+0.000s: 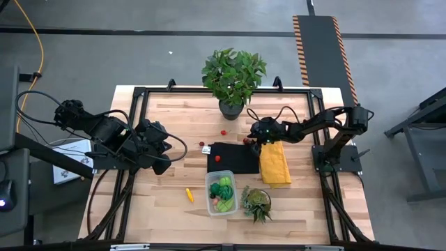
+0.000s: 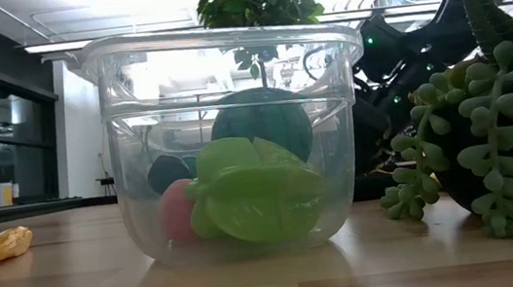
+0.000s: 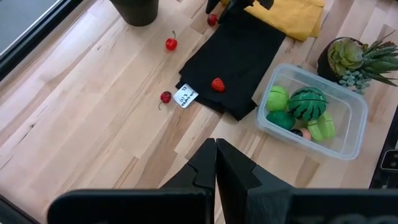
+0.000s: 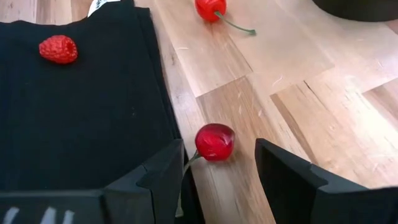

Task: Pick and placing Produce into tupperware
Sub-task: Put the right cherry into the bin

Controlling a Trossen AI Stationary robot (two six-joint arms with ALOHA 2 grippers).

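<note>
From above, the right gripper (image 1: 248, 141) reaches low over the black cloth's (image 1: 233, 158) far right corner, while the left gripper (image 1: 166, 145) waits at the table's left. At table height, the tub (image 2: 228, 69) already holds green produce. The left wrist camera shows its fingers (image 3: 216, 163) pressed together, empty. The right wrist camera shows open fingers (image 4: 163, 168) straddling a cherry (image 4: 214, 141) beside the cloth, apparently lined up to grasp it.
</note>
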